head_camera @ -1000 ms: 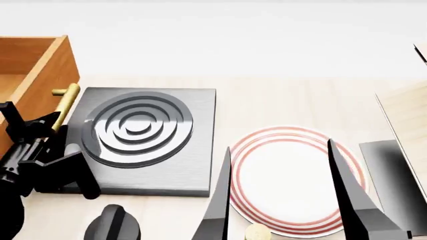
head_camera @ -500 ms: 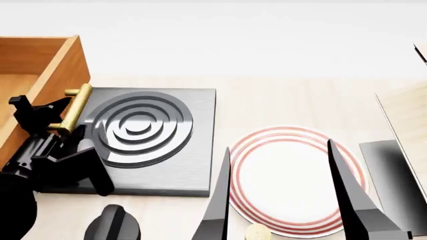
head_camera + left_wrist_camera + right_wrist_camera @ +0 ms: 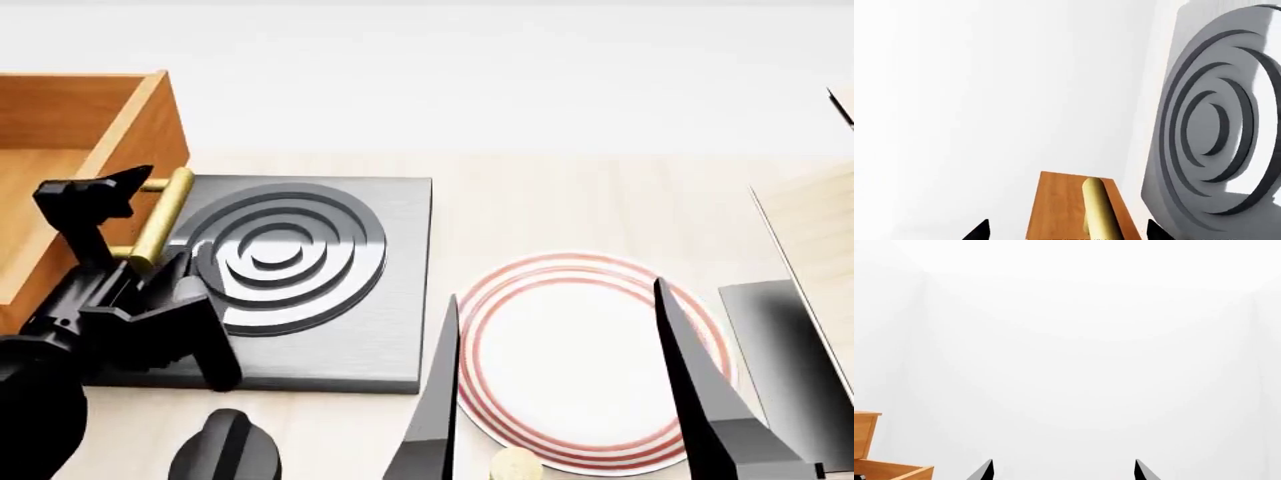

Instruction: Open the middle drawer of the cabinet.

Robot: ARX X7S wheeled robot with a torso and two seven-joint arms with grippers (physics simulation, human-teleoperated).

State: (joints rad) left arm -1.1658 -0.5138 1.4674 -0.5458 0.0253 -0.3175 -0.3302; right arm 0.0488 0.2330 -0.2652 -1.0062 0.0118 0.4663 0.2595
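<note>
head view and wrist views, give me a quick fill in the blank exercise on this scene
1. The left gripper is at the brass ____ of the middle drawer.
2. The stove plate carries a pattern of concentric ____.
3. The plate to the right of the stove has ____ rings round its rim.
4. The drawer's front now overhangs the ____ plate's edge.

Missing words: handle; rings; red; stove

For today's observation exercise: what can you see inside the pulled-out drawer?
Inside the drawer only bare wooden walls and floor show. The left pincer covers part of it, and the rest runs off the picture.
</note>
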